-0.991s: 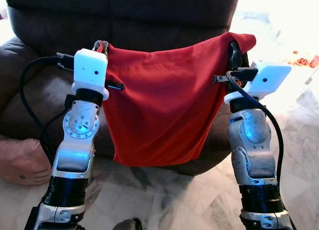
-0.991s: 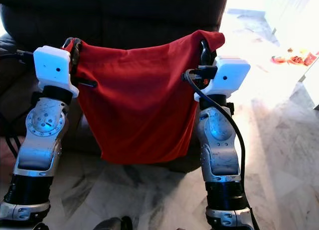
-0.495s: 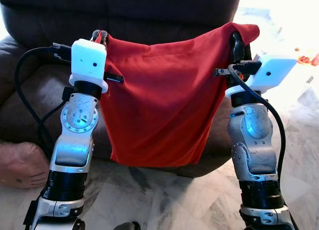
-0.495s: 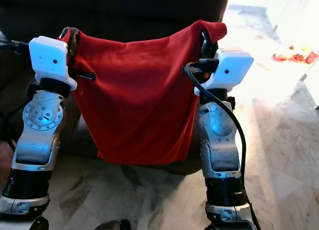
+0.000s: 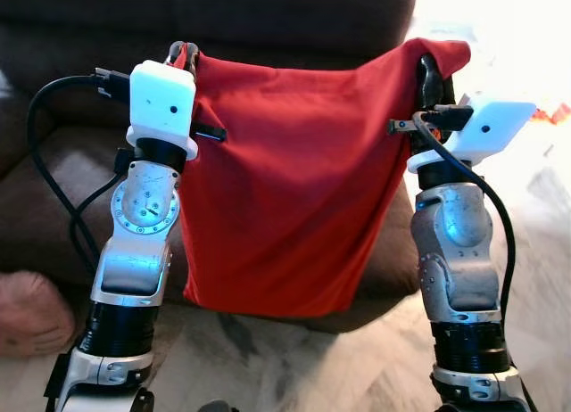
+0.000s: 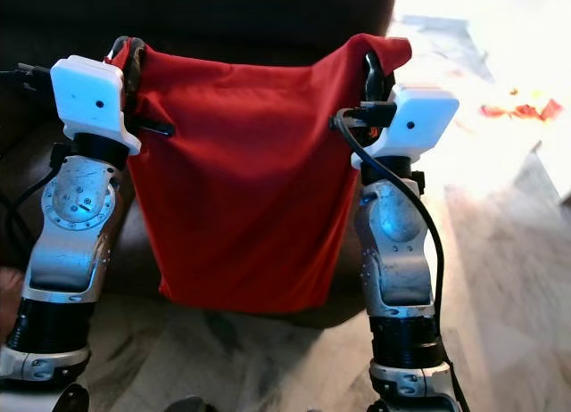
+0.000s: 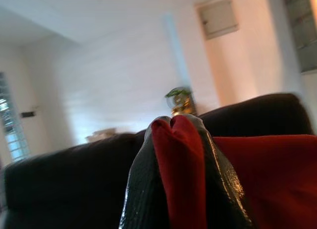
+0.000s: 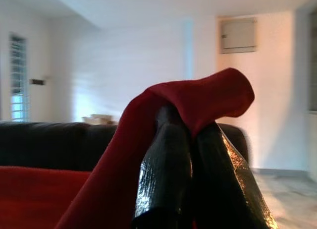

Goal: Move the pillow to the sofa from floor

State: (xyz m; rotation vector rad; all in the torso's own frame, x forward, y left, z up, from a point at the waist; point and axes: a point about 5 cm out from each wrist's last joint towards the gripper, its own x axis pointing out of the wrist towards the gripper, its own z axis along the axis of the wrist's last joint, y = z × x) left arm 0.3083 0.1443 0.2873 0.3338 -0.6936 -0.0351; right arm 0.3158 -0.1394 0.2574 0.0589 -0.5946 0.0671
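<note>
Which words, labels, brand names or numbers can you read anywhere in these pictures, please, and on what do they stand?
None: no readable text appears in any view.
The red pillow, pinched at its top corners by the left gripper and the right gripper, is plain fabric.
The dark sofa carries no label.
The white camera housings on the wrists show dark dots, not letters.
The wall panel is too blurred to tell.

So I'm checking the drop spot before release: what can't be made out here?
- Sofa seat ahead: hidden by the hanging red pillow in both eye views.
- Pinkish thing on the floor: cut off by the left eye view's edge.
- Floor at right: washed out by glare.
- Room in the left wrist view: blurred.
</note>
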